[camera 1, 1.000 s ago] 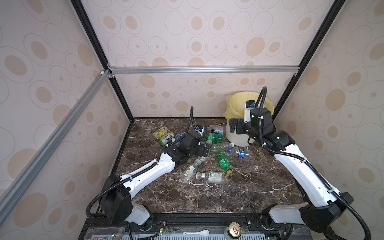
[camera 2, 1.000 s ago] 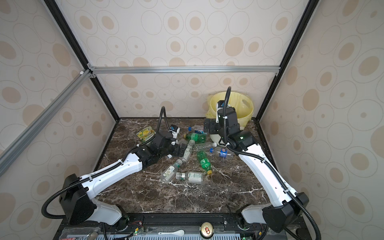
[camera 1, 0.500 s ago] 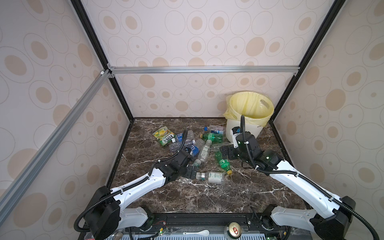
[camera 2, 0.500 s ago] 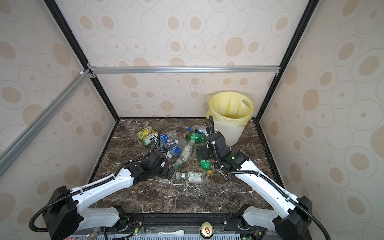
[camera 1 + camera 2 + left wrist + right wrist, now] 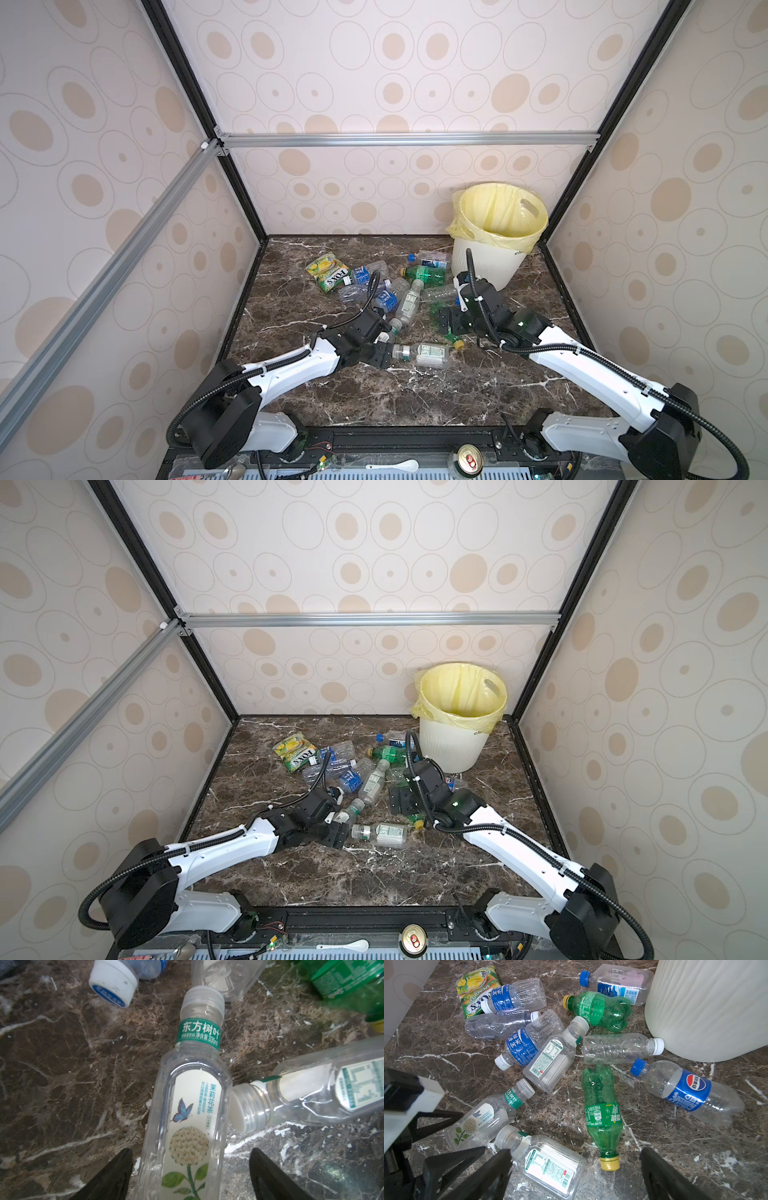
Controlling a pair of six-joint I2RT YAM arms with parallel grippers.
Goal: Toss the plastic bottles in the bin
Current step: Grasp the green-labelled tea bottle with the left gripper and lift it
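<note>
Left wrist: clear bottle (image 5: 187,1115), green neckband, butterfly label.

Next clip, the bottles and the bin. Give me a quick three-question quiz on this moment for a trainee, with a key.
1. True or false: the left tool has its jaws apart, one on each side of the butterfly-label tea bottle.
2. What colour is the cap of the green bottle nearest the right tool? A yellow; B blue; C white.
3. Name the one item in the heap beside the bin that is not a bottle.

Key: 1 true. 2 A. 3 the FOXS snack packet.
</note>
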